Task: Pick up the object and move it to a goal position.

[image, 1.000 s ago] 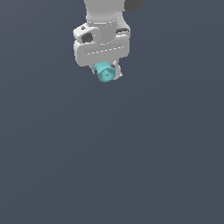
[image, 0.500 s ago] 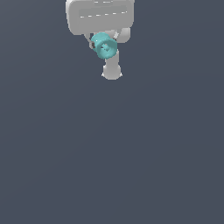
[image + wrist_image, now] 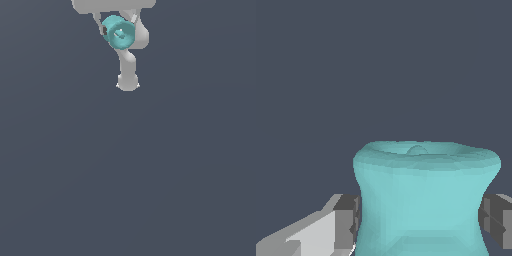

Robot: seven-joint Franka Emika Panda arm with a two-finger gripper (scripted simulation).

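My hand (image 3: pixel 418 217) is clamped on the teal spool (image 3: pixel 119 33), a pad on each side of its waist, well above the desk (image 3: pixel 128 175). I should carry it steadily, grip firm.

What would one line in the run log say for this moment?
phase: carrying | gripper: shut on teal cylinder | object: held off the ground, hollow end facing the exterior camera | goal: not visible
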